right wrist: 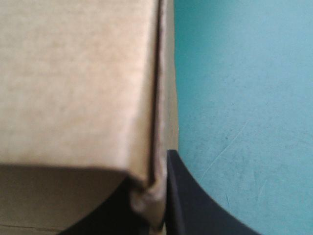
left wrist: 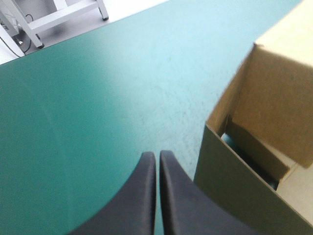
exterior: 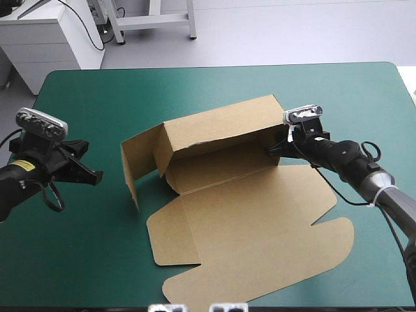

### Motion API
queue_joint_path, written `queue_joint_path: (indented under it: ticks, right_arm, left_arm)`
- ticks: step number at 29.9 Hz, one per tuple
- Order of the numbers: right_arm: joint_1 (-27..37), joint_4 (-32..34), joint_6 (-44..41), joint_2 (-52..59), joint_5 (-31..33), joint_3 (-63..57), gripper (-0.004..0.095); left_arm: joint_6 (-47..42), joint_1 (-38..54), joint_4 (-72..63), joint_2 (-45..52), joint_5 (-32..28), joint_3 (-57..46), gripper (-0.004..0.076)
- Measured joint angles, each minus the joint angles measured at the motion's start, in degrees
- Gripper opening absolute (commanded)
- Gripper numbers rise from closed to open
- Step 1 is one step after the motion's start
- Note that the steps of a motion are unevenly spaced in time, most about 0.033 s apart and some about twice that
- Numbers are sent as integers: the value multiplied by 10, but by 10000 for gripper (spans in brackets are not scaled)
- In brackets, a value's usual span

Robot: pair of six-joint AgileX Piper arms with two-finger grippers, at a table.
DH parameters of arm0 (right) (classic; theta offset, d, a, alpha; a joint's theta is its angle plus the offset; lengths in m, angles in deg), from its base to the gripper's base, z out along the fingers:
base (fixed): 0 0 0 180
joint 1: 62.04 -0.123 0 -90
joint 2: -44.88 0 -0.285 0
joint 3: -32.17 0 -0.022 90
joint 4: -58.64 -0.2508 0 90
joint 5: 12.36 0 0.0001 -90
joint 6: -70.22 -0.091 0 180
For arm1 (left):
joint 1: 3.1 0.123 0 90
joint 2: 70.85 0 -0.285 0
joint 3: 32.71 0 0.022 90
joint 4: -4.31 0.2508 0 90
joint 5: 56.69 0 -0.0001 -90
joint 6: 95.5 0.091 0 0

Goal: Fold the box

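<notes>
The brown box [exterior: 247, 214] lies mid-table, partly raised. Its long back wall and its left end wall stand up, while the lid and flaps lie flat toward the front edge. My right gripper [exterior: 276, 149] is at the right end of the back wall. In the right wrist view it [right wrist: 157, 188] is shut on the box [right wrist: 73, 73], pinching the doubled board edge. My left gripper [exterior: 97, 175] hovers to the left of the box, apart from it. Its black fingers [left wrist: 146, 196] meet with nothing between them, and the box's corner [left wrist: 274, 103] sits just beside them.
The teal-green cover [exterior: 195, 84] runs wide behind the box and on its left, between the left gripper and the raised end wall. The flat lid reaches close to the table's front edge [exterior: 97, 304].
</notes>
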Motion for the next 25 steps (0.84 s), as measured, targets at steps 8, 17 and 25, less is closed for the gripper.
queue_joint_path:
  ticks: [8, 17, 25]
  right_arm:
    - [28, 214, -213, -42, 149, 124, -18]
    - [28, 372, -392, -70, 305, 260, -12]
    - [28, 460, -491, -73, 454, 369, -12]
  left_arm:
    - [101, 88, -183, -13, 2, -37, 17]
    - [169, 117, -258, -29, -10, -92, 17]
    - [196, 121, -292, -74, -4, -92, 17]
